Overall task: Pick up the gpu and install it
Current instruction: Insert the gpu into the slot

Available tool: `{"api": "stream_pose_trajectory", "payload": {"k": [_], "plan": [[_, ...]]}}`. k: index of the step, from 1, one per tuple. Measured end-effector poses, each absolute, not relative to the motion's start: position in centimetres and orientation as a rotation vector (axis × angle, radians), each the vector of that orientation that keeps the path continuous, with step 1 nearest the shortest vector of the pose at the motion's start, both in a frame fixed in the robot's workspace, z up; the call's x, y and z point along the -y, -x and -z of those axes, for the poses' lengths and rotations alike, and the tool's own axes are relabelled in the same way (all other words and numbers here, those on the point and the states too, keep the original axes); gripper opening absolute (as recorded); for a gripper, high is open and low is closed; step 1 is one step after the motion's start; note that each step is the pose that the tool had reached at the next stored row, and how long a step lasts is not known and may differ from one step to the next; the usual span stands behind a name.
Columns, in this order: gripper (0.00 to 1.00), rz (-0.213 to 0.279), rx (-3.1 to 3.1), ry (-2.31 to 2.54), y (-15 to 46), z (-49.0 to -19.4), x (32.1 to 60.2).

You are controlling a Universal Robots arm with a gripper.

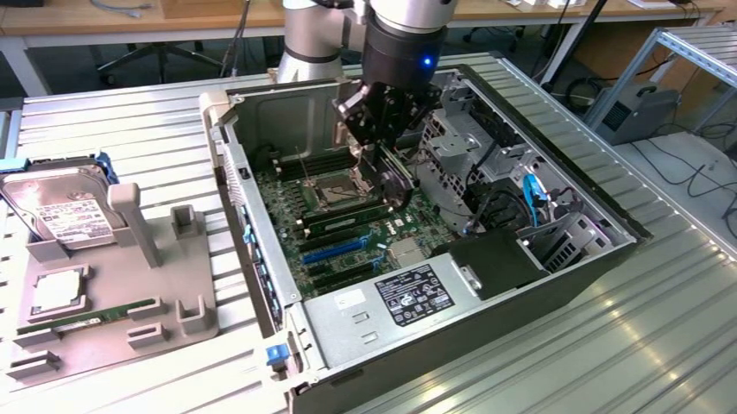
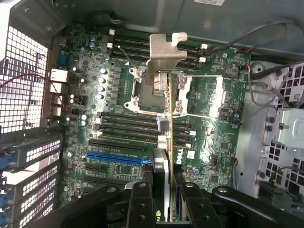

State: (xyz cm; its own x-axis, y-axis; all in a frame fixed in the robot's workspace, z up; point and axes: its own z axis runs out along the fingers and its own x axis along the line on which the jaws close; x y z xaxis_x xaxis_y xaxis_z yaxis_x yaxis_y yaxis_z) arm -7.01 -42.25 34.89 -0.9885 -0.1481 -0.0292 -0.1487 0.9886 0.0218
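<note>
Getting the gpu [image 2: 164, 61], pinched edge-on in the half-closed jaws over the motherboard [image 2: 213, 118], square to the blue slot [image 2: 114, 158] before pressing is the key bit imo.

Dull silver metal bracket [image 2: 164, 52] on gpu [image 2: 167, 109], matt black fingers [image 2: 140, 202], glossy ribbed metal tabletop [image 1: 645, 345], matt grey metal case [image 1: 484, 345]

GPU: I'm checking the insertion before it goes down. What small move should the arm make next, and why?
Probably a short sideways shift toward the blue slot, not a descent yet. The tool grips the gpu edge-on above the CPU socket, and that slot lies beside the card, not under it.
</note>
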Motion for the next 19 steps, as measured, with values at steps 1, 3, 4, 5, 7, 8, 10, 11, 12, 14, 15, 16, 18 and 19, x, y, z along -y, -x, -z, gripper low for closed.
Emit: {"api": "stream_pose_trajectory", "payload": {"k": [1,3,4,5,7,8,10,11,12,14,15,16,18,19], "plan": [[0.27,-0.037,-3.105,0.24,7.01,-34.89,42.25],[0.27,-0.038,-3.103,0.257,7.01,-34.89,42.25],[0.27,-0.038,-3.103,0.266,7.01,-34.88,42.25],[0.27,-0.038,-3.102,0.273,7.01,-34.88,42.25],[0.27,-0.038,-3.101,0.289,7.01,-34.88,42.25],[0.27,-0.038,-3.1,0.296,7.01,-34.88,42.25],[0.27,-0.038,-3.099,0.311,7.01,-34.88,42.25],[0.27,-0.038,-3.098,0.318,7.01,-34.88,42.25],[0.27,-0.039,-3.098,0.324,7.01,-34.88,42.25],[0.27,-0.039,-3.096,0.338,7.01,-34.88,42.25],[0.27,-0.039,-3.096,0.345,7.01,-34.88,42.25],[0.27,-0.039,-3.095,0.355,7.01,-34.88,42.25],[0.27,-0.039,-3.093,0.37,7.01,-34.88,42.25],[0.27,-0.039,-3.092,0.377,7.01,-34.88,42.25]]}}
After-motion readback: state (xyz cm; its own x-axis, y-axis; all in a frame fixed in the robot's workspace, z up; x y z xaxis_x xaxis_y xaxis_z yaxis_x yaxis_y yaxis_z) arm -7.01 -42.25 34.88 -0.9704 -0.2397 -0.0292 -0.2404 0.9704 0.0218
